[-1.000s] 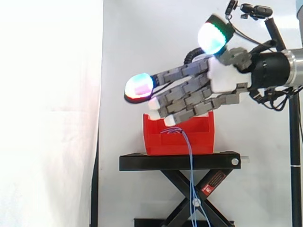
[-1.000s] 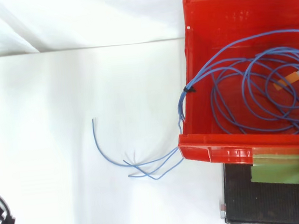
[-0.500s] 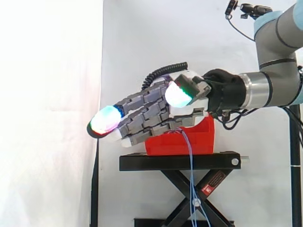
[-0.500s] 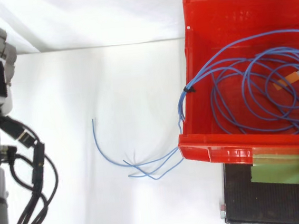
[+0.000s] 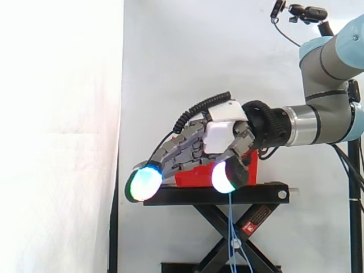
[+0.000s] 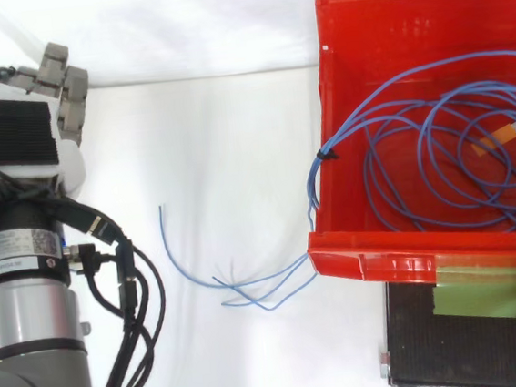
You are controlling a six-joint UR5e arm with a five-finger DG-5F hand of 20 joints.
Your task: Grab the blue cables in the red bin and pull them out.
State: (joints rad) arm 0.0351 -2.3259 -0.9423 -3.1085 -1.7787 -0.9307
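Hand (image 5: 223,134) positioned in front of red bin (image 5: 251,169) in side view, carried on arm (image 5: 330,116) entering from right edge. Fingers (image 5: 181,152) loosely extended, angled down and to left, nothing grasped. Fingertip pad (image 5: 145,183) glowing cyan-green at left end of stand top; thumb pad (image 5: 223,177) glowing white, in front of bin's lower front. Bin seated on black stand (image 5: 267,194) with scissor legs (image 5: 211,219), before white curtain (image 5: 170,57). Blue cables (image 6: 438,162) coiled in several overlapping loops inside bin in top view, spread across most of visible bin floor. Bundle gathered by black tie (image 6: 325,155) at bin's left wall, routed over that wall and out of bin. Loose ends (image 6: 240,291) fanned out beyond bin's lower-left corner against white ground, one end curving up and to left. Same strands seen in side view as thin blue lines (image 5: 230,227) hanging straight down from bin front, past stand top, between scissor legs. Orange strip (image 6: 507,135) lying in bin among loops, near right edge of top view. Black stand corner visible below bin's lower rim in top view. In top view, hand located at upper left with wrist (image 6: 18,262) below it, well apart from bin and from loose ends. Bulk of cables inside bin, not pulled out.
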